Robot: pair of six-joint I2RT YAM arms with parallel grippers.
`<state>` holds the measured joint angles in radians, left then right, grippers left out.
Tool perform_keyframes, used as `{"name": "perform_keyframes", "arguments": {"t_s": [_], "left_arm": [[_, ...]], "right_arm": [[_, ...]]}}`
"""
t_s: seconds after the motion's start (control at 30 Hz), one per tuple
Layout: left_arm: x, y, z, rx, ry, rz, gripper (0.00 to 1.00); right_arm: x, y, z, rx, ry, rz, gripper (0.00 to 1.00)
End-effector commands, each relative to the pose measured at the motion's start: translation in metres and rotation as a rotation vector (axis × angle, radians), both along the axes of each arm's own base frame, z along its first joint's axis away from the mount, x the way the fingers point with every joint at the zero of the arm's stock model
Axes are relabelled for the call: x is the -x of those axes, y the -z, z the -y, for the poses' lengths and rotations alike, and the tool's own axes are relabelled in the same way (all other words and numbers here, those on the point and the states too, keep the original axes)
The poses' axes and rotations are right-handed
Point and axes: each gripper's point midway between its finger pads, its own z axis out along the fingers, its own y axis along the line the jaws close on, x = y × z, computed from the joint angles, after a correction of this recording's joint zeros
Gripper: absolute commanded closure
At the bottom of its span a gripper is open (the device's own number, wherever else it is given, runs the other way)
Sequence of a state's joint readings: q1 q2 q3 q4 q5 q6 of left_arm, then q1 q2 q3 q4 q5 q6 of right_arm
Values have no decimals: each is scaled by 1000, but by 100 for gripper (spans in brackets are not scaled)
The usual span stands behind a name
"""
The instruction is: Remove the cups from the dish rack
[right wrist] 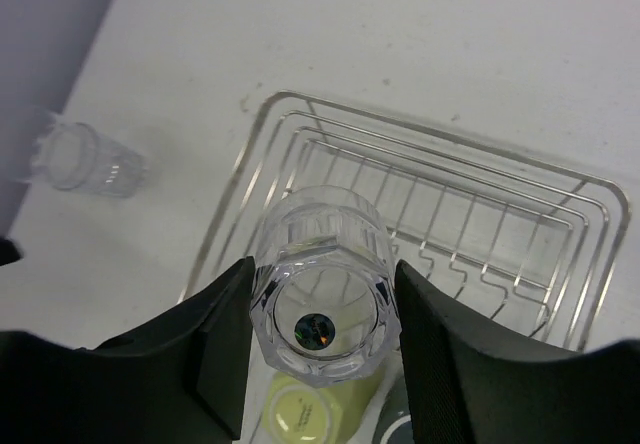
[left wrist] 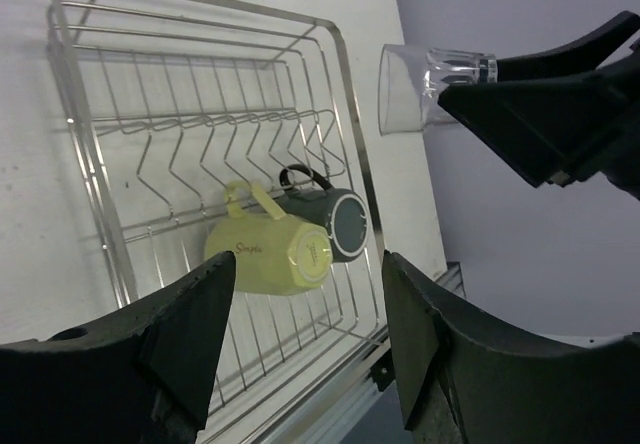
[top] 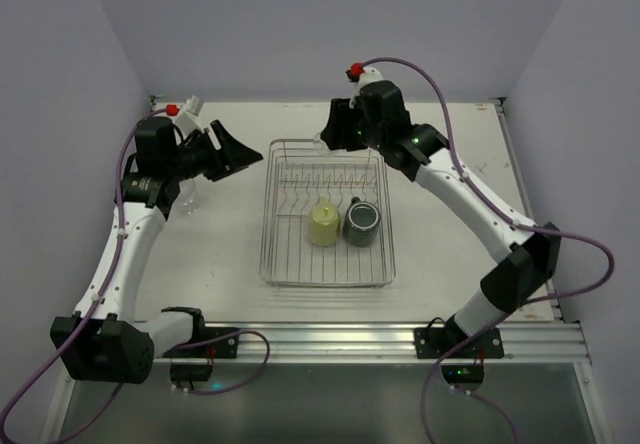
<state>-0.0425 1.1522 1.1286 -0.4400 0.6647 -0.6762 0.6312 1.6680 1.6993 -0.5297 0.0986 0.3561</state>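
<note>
The silver wire dish rack (top: 328, 282) sits mid-table. Inside it a pale yellow cup (top: 323, 224) and a dark mug (top: 361, 222) lie side by side near its front. My right gripper (right wrist: 322, 334) is shut on a clear tumbler (right wrist: 322, 284), held above the middle of the rack's far side; the left wrist view shows that tumbler (left wrist: 420, 86) lying sideways in the air. Another clear tumbler (right wrist: 85, 159) stands on the table left of the rack. My left gripper (left wrist: 310, 344) hangs open and empty left of the rack, facing the yellow cup (left wrist: 265, 254) and mug (left wrist: 335, 219).
Purple walls close in the table at the back and both sides. A metal rail (top: 330, 342) runs along the near edge between the arm bases. The rack's row of upright prongs (top: 325, 179) crosses its middle.
</note>
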Motion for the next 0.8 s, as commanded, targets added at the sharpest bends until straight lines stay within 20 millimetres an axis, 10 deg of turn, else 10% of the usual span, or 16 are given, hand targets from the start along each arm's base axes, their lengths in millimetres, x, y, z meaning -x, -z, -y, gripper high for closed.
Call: {"name": "perform_keyframes", "arguments": {"t_s": [0.0,0.13,0.4,0.77], "left_arm": [[13,-23,26,128,121,34,36],[27,-31,43,270,181,-23,38],[50,-56,57,429,242,-21,41],[69,-52,71,469,285,-101,37]], "right_arm": [[28,-14,-14,-183,-114,-9,100],[65,-54,-16,-434,-292,85,100],[137,-50,-18,-591,-660,203,100],[163,-58,-20,-634,-800,300,100]]}}
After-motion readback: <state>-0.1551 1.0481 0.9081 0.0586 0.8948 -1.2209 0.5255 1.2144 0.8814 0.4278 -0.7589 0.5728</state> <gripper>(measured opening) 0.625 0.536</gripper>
